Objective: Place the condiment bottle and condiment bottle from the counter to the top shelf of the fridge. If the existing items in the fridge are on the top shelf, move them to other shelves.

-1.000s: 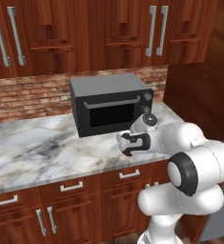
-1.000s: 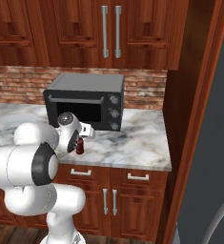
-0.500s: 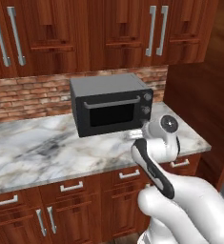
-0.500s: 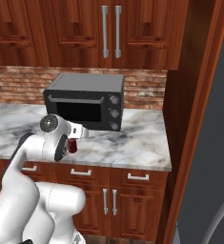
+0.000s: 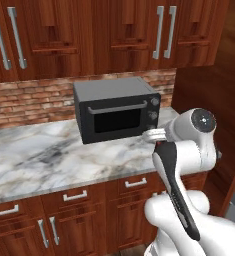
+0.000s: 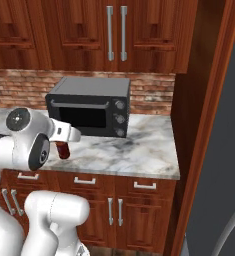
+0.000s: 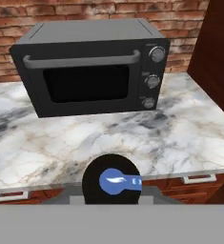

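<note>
Between the pincer [image 7: 111,190] fingers: condiment bottle [image 6: 63,149].

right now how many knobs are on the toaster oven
3, stacked in a column on the toaster oven right panel: top knob, middle knob, bottom knob.

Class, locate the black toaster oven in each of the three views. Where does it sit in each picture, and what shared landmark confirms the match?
Left base view: the toaster oven is at centre, on the counter.
Right base view: the oven is left of centre, with its knobs toward the picture's middle.
Hand view: the oven spans the upper half, with its knobs at its right.
Shared landmark: the brick wall directly behind it.
</note>
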Motion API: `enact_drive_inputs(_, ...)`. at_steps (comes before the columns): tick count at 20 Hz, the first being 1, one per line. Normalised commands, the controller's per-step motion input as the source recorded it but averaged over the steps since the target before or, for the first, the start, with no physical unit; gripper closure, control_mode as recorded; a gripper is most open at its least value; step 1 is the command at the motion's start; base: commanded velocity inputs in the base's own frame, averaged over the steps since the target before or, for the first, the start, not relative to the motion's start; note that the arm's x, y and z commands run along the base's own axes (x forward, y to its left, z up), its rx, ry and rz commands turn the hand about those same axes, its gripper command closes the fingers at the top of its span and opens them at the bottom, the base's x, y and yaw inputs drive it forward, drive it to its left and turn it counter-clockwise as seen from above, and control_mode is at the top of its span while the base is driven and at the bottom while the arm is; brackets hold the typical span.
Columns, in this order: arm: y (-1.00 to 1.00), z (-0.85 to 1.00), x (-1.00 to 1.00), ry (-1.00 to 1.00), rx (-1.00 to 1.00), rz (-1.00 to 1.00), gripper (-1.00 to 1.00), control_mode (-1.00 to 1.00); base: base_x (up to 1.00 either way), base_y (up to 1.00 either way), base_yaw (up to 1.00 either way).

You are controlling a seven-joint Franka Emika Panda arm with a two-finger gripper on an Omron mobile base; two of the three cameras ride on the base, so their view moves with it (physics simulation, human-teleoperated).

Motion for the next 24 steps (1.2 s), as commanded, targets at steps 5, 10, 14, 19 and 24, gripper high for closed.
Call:
enact_drive_inputs(5, 0.0, 0.97, -1.0, 0.01, 0.0, -0.02, 1.0, -1.0, 0.0, 0.0, 0.0)
enact_drive_inputs(10, 0.0, 0.28, -0.58, 0.0, 0.0, 0.0, 1.0, -1.0, 0.0, 0.0, 0.0)
enact_drive_inputs(14, 0.0, 0.0, 0.0, 0.0, 0.0, 0.0, 1.0, -1.0, 0.0, 0.0, 0.0)
enact_drive_inputs(19, -0.04, 0.0, -0.29, 0.0, 0.0, 0.01, 1.0, 1.0, -0.6, -0.25, 0.04)
enact_drive_inputs(24, 0.0, 0.0, 0.0, 0.0, 0.0, 0.0, 1.0, 1.0, -1.0, -0.74, 0.03)
